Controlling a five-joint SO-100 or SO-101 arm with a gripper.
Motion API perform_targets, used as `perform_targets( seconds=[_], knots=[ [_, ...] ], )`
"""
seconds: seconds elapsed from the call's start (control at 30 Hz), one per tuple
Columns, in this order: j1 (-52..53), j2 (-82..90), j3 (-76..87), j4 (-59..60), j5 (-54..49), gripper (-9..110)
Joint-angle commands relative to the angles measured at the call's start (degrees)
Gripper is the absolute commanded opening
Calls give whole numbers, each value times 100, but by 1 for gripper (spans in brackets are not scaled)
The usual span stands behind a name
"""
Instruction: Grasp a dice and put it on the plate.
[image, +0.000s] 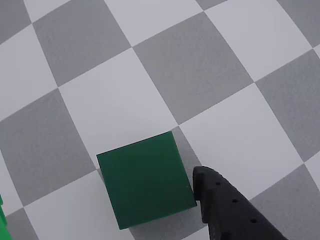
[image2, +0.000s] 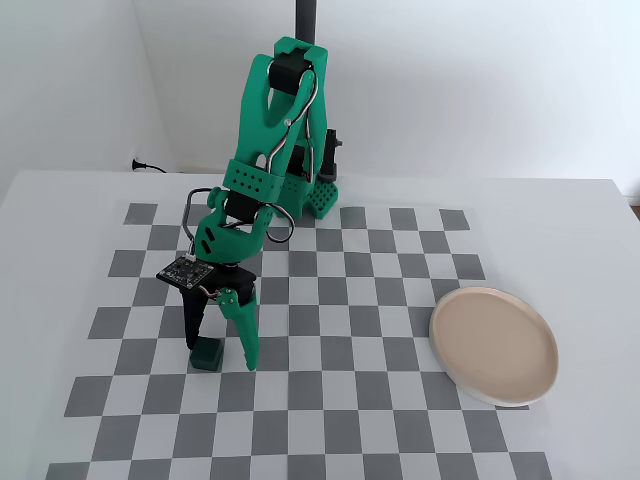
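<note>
The dice (image: 145, 180) is a small dark green cube resting on the checkered board, seen near the bottom of the wrist view. My gripper (image: 100, 200) is open and straddles it. The black finger (image: 225, 212) stands right beside the cube's right edge, while only a sliver of the green finger (image: 2, 225) shows far off at the left border. In the fixed view the dice (image2: 208, 354) sits on the board between the lowered fingers of the gripper (image2: 220, 357). The beige plate (image2: 494, 345) lies empty at the board's right side, well away from the arm.
The grey and white checkered board (image2: 330, 400) covers a white table. The green arm's base (image2: 300, 195) and a dark post stand at the back centre. A cable and plug (image2: 140, 165) lie at the back left by the wall.
</note>
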Motion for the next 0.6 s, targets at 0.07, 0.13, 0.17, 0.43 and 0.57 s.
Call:
perform_targets(
  seconds=[0.07, 0.13, 0.17, 0.43, 0.57],
  knots=[
    [-9, 9, -404, -141, -44, 34],
    [0, 0, -404, -158, -44, 32],
    [0, 0, -404, -158, -44, 31],
    [0, 0, -396, -123, -44, 26],
    [18, 9, -387, -114, -35, 24]
  ],
)
